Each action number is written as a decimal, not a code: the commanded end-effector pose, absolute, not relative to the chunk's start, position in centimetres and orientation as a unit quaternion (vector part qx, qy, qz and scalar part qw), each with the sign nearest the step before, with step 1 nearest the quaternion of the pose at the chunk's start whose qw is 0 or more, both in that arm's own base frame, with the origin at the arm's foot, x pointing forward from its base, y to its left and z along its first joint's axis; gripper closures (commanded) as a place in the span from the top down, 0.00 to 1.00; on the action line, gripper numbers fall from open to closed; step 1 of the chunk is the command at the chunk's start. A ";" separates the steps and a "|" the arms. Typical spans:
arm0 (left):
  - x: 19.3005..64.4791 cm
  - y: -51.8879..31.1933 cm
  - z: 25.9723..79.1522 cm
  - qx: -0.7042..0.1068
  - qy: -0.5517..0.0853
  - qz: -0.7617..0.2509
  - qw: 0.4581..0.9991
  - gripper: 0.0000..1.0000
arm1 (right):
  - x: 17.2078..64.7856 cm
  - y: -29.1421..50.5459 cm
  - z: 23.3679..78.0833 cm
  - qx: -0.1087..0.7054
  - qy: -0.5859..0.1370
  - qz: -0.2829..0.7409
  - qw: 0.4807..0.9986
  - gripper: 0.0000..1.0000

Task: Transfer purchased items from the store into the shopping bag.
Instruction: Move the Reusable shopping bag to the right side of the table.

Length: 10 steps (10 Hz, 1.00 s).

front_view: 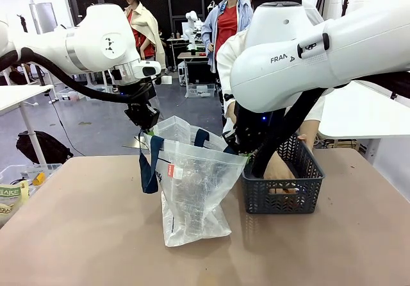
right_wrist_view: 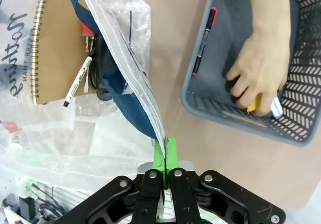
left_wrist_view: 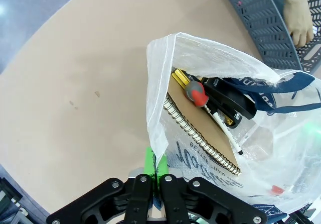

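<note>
Fingers (left_wrist_view: 149, 163) of the left gripper (left_wrist_view: 156, 158) and right gripper (right_wrist_view: 165, 146) are clenched on opposite rims of the bag (front_view: 198, 177), and should hold it wide and steady while the hand (right_wrist_view: 261, 63) lifts a yellow item (right_wrist_view: 255, 103) from the basket (front_view: 282, 196) just beside.

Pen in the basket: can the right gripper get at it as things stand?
Probably not: the right gripper is shut on the rim of the shopping bag, so it would have to let go. The pen lies uncovered in the basket, apart from the person's hand.
</note>
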<state>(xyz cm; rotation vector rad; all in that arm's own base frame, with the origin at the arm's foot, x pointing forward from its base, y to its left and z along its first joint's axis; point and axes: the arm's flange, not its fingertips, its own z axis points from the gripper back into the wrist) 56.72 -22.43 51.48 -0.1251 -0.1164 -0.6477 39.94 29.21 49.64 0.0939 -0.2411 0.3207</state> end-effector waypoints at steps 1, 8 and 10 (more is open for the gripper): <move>56.4 -22.2 51.5 -0.060 -0.060 -0.312 0.946 0.00 | 39.9 29.1 49.6 0.048 -0.121 0.157 0.979 0.00; 56.4 -22.2 51.5 -0.060 -0.060 -0.312 0.946 0.00 | 39.9 29.1 49.6 0.048 -0.121 0.157 0.979 0.00; 56.4 -22.2 51.5 -0.060 -0.060 -0.312 0.946 0.00 | 39.9 29.1 49.6 0.048 -0.121 0.157 0.979 0.00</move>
